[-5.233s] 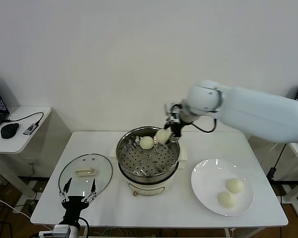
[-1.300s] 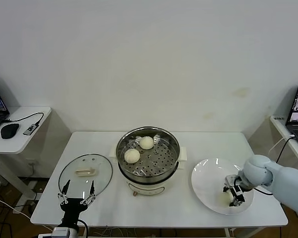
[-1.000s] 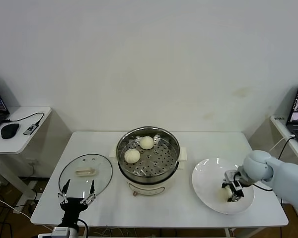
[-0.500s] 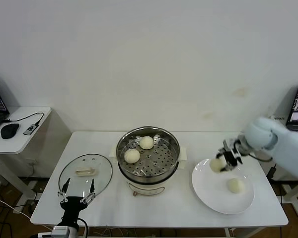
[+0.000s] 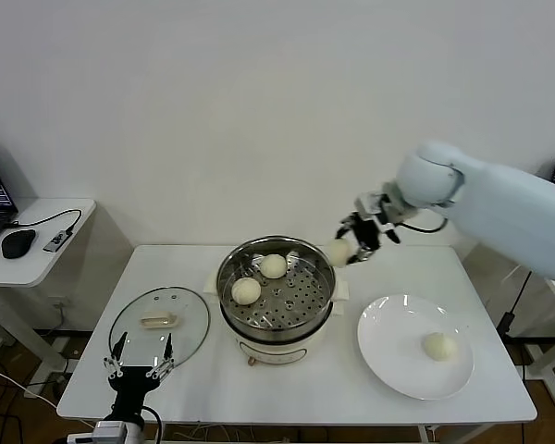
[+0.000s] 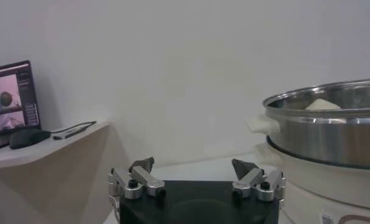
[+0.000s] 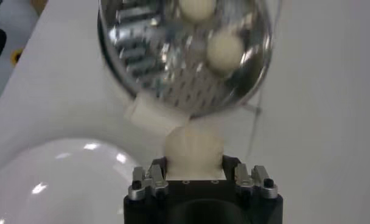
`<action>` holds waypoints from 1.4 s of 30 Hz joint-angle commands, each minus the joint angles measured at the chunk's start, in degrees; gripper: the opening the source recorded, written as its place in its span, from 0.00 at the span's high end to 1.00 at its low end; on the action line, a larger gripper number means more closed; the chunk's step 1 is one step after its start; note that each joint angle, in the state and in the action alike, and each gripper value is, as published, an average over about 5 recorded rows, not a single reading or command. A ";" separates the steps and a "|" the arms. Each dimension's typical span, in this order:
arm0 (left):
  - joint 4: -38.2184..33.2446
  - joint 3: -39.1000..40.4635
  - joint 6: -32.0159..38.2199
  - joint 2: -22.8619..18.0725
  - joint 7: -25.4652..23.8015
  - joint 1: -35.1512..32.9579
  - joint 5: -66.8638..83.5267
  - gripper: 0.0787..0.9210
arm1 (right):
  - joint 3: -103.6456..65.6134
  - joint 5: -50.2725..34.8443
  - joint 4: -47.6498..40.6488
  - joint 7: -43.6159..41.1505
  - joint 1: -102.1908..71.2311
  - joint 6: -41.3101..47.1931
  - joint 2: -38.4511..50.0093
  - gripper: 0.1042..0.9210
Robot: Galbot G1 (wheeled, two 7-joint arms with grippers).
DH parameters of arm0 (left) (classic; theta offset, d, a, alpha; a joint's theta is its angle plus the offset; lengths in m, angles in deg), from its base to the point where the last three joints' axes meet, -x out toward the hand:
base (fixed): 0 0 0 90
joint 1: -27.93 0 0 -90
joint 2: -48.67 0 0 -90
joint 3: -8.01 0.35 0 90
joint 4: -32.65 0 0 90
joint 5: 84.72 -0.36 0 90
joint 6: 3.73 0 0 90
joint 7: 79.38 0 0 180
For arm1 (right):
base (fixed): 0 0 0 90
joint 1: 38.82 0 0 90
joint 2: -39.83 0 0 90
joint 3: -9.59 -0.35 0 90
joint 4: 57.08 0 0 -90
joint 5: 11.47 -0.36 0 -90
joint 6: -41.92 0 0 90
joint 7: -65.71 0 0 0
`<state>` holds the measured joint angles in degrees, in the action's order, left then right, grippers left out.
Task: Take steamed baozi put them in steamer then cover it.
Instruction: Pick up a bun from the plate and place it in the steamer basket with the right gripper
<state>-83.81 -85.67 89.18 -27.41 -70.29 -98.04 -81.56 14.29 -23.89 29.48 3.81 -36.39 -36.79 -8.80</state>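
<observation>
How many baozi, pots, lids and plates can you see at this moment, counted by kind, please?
Baozi: 4: two in the steamer at and, one in the right pincer at, one on the plate at
Steamer: 1
Cover: 1
Plate: 1
Total: 7

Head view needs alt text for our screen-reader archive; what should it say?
The right gripper holds a baozi in the air beside the steamer, which already holds two buns. One bun remains on the white plate, the glass cover lies on the table, and the open left gripper waits near it.
</observation>
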 commanded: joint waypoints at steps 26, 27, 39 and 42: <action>-1.44 -1.24 -0.05 -0.94 0.16 -0.46 0.23 0.12 | 11.95 18.25 -6.69 0.49 -2.66 -27.30 -20.72 0.42; -1.42 -1.22 -0.04 -0.95 0.16 -0.44 0.23 0.12 | 12.07 18.33 -6.59 0.35 -2.66 -27.57 -20.58 0.42; -1.38 -1.11 -0.09 -1.10 0.14 -0.30 0.13 0.12 | 11.99 18.00 -6.37 1.23 -3.70 -28.75 -19.89 0.40; -1.39 -1.14 -0.10 -1.07 0.13 -0.31 0.14 0.12 | 11.66 17.47 -6.23 1.59 -3.38 -28.82 -19.47 0.32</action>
<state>-85.18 -86.79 89.12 -28.51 -70.14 -98.34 -81.40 25.85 -7.11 23.46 4.83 -39.73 -64.08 -28.04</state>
